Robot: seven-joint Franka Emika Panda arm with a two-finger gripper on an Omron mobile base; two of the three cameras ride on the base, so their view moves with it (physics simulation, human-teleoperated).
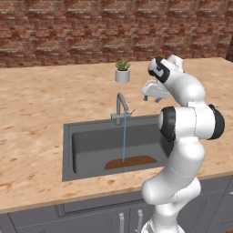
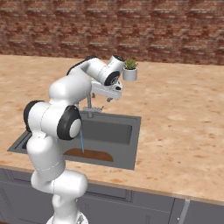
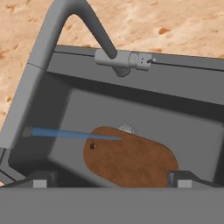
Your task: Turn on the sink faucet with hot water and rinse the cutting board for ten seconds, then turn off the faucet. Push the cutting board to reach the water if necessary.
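Note:
The sink faucet (image 1: 120, 106) stands at the back rim of the sink (image 1: 68, 152), and the water (image 1: 124, 139) runs from its spout in a thin blue stream. The stream lands on the cutting board (image 1: 132, 162), which lies flat on the basin floor near the front wall. My gripper (image 1: 153, 97) hovers open just right of the faucet, above the sink's back edge, with nothing between its fingers. In the hand view the faucet (image 3: 52, 30) arches over the basin, and the water (image 3: 74, 133) strikes the cutting board (image 3: 133, 159) near its small hole. The right base view shows the gripper (image 2: 111, 97), faucet (image 2: 89, 105) and cutting board (image 2: 89, 154).
A small potted plant (image 1: 122, 71) in a white pot stands on the wooden counter (image 1: 32, 104) behind the faucet. A brick wall (image 1: 68, 32) runs along the back. Grey cabinet fronts (image 1: 91, 218) lie below the counter edge.

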